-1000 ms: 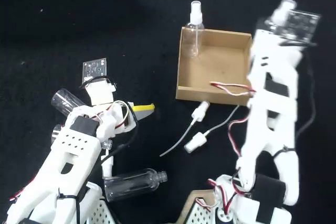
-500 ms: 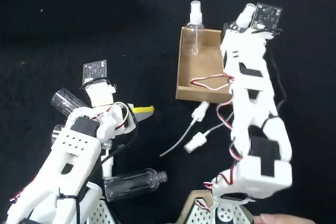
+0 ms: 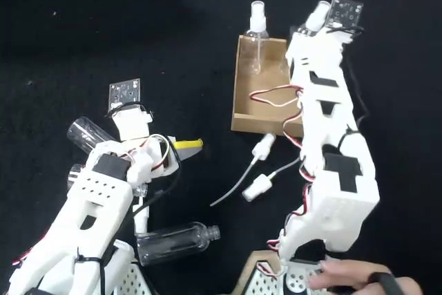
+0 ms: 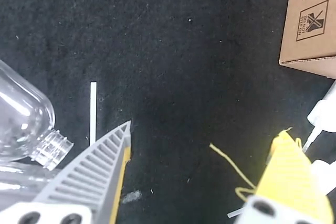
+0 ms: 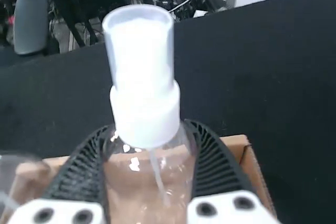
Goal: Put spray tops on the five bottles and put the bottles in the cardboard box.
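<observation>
Capped spray bottle [image 5: 143, 98] clamped in right pincer [image 5: 149, 156] over cardboard box [image 4: 310, 24] marked with handling symbols; left pincer [image 4: 206, 129] held wide above black surface [image 4: 173, 40].

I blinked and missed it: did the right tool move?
Yes. The right tool, holding a bottle, swung left, from beyond the box's right wall to over it.

The black table [image 3: 83, 25] carried the cardboard box [image 3: 238, 112] toward its far side. One loose spray top [image 3: 264, 146] lay just in front of the box and another spray top [image 3: 257, 187] nearer still, their thin tubes trailing across the surface. An uncapped bottle [image 3: 176, 241] lay on its side near the front edge, and a second bottle [image 3: 86, 132] lay farther left.
</observation>
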Available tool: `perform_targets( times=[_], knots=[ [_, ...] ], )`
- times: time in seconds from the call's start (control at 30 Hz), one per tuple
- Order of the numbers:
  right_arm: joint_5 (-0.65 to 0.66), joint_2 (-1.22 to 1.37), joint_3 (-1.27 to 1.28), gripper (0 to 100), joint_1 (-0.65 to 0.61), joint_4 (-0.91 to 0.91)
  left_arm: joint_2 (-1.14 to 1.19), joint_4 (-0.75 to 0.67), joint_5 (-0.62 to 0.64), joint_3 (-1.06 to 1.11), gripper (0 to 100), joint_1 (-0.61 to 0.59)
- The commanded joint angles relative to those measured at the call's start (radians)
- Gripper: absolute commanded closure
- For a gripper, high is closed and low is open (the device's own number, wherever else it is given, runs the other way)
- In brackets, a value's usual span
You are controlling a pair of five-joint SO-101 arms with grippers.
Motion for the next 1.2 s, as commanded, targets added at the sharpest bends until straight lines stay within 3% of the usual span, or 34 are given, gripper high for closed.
perform_targets(
  times=[0.0,0.17,1.17],
  knots=[
    [0.048,-0.008,-0.062,98.7,-0.041,-0.051,-0.015,-0.015,0.000,-0.010,61,0.001],
    [0.051,0.018,-0.041,98.7,-0.060,-0.117,-0.015,-0.015,0.000,-0.010,61,0.001],
    [0.052,0.081,-0.021,98.2,-0.061,-0.118,-0.015,-0.015,0.000,-0.010,61,0.001]
  ],
)
